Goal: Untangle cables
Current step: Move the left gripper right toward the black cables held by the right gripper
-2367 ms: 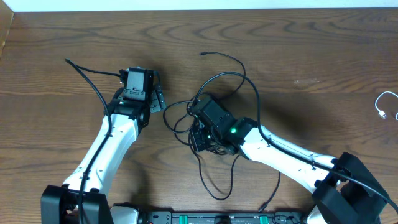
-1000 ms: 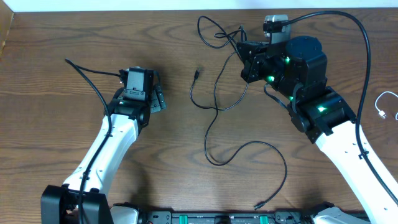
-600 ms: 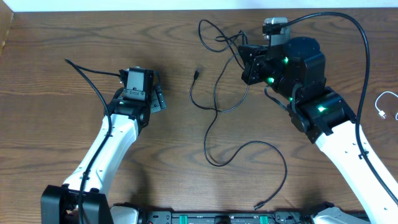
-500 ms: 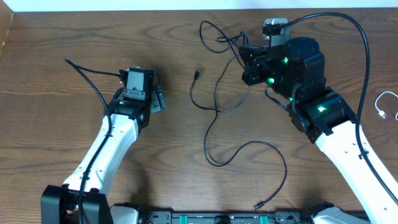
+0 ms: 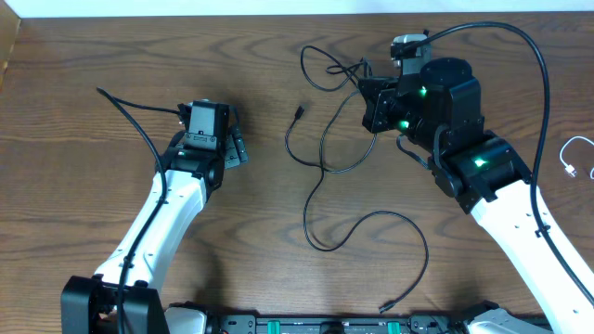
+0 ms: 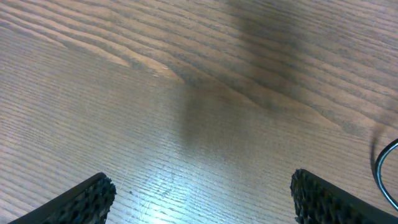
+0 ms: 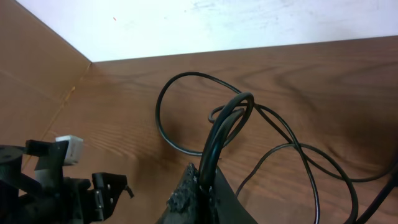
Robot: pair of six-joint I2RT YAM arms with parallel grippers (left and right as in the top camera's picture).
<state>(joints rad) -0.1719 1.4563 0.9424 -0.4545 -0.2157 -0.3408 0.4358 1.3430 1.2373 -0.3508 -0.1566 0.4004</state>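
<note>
A thin black cable (image 5: 320,167) trails across the table from loops at the back (image 5: 317,63), through a long curve, to a plug near the front edge (image 5: 385,306). Another plug end (image 5: 297,111) lies free. My right gripper (image 5: 368,93) is shut on this cable and holds it raised at the back. The right wrist view shows the strands pinched between the jaws (image 7: 208,180), looping above them (image 7: 230,112). My left gripper (image 5: 234,144) is open and empty, left of the cable. Its fingers (image 6: 202,202) hover over bare wood. A white cable (image 5: 577,158) lies at the far right.
The table's back edge meets a white wall (image 7: 249,25). A short arc of black cable (image 6: 382,171) shows at the right edge of the left wrist view. My left arm (image 7: 62,180) shows at the lower left of the right wrist view.
My right gripper has carried the black cable from the table's middle up to the back right, stretching the tangle into a long trail. Over the last second it drifted slightly left. The left arm stayed still.
</note>
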